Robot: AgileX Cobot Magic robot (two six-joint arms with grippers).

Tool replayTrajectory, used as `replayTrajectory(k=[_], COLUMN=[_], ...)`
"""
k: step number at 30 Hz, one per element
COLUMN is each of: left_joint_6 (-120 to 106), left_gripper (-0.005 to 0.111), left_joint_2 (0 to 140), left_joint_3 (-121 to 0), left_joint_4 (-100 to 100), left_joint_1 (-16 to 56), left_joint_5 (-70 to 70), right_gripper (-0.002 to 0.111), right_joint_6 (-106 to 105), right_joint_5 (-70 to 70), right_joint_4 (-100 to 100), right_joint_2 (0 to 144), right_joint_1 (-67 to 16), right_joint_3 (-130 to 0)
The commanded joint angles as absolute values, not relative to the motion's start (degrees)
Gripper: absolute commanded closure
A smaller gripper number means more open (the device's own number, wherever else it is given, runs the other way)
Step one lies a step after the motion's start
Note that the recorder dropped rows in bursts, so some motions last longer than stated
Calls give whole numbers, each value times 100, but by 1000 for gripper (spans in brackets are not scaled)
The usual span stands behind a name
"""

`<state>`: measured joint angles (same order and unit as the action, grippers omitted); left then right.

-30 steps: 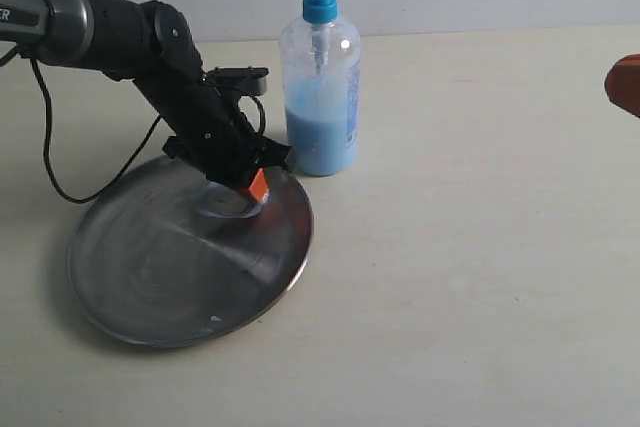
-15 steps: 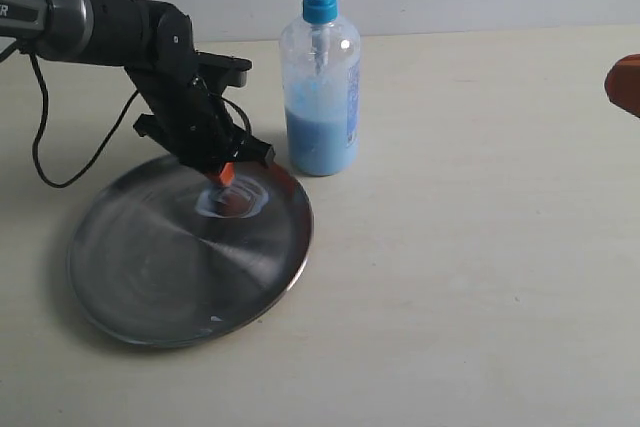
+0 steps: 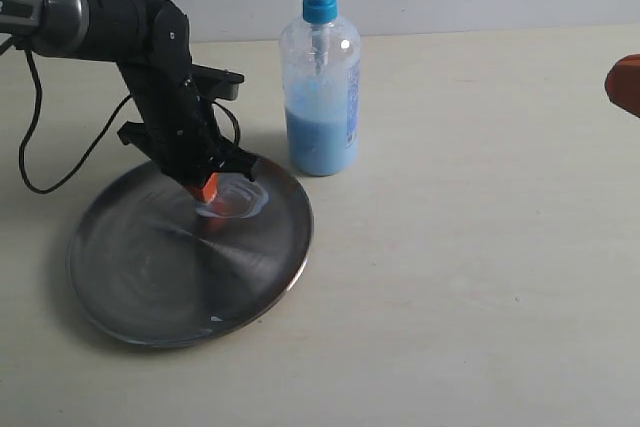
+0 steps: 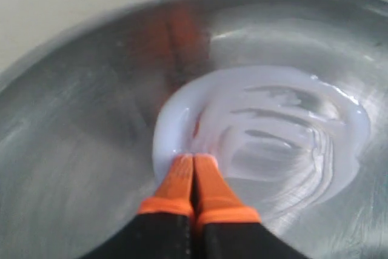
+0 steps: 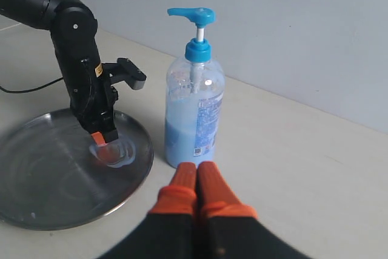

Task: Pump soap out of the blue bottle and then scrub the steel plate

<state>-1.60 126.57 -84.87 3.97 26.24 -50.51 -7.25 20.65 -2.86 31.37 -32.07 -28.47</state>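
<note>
In the exterior view, the left gripper (image 3: 207, 187) now sits further toward the left of the steel plate (image 3: 150, 277) than it did a second ago, when its orange tips were close to the rim on the bottle's side. It has dragged through the soap (image 3: 240, 204), which lies as a pale ring-shaped smear on the part of the plate nearest the blue bottle (image 3: 320, 97). The bottle itself has not shifted. It stands upright on the table (image 3: 480, 267) just beside the plate's rim, its pump head up and about half its liquid left. We judge that pumping is done and scrubbing is under way.

In the left wrist view, the left gripper (image 4: 194, 161) has its two orange fingers pressed together with nothing between them, and the tips are down on the edge of the soap (image 4: 267, 119). Streaks through the puddle show bare steel where the tips have wiped. The wider plate (image 4: 66, 137) is not yet covered, so we reckon most of the scrubbing remains.

In the right wrist view, the right gripper (image 5: 197, 174) hangs off the plate, pressed together and empty, pointing toward the blue bottle (image 5: 195, 119). We see it taking no part in the scrub.
</note>
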Motion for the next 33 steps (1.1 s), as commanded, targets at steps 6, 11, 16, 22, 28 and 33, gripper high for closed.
replayTrajectory(k=[6,11,16,22,28,33], left_joint_6=[-972,-1203,-1203,-1143,-855,-363], left_gripper=[107,107,107,107,107,107], left_joint_2=[12882,12882,12882,12646,12047,11551], left_joint_3=[-8350,-8350,-8350,-8350,-8350,-8350], left_joint_4=[1919,2331,2188,2039,1675,1299], left_joint_1=[2623,2623,2623,2623,2623,2623], left_joint_5=[-5060,-4739,-4428,-4142,-4117,-4128], right_gripper=[108,108,108,108,108,108], right_joint_6=[-750,-750,-750,-750,-750,-750], right_joint_5=[2037,2037,2037,2037,2037,2037], right_joint_4=[-279,-279,-279,-294,-294,-294], right_joint_2=[3112,3112,3112,3112,3112,3112], right_joint_1=[-3196,-3196,-3196,-3196,-3196,-3196], right_joint_3=[-2828,-2828,-2828,-2828,-2828,-2828])
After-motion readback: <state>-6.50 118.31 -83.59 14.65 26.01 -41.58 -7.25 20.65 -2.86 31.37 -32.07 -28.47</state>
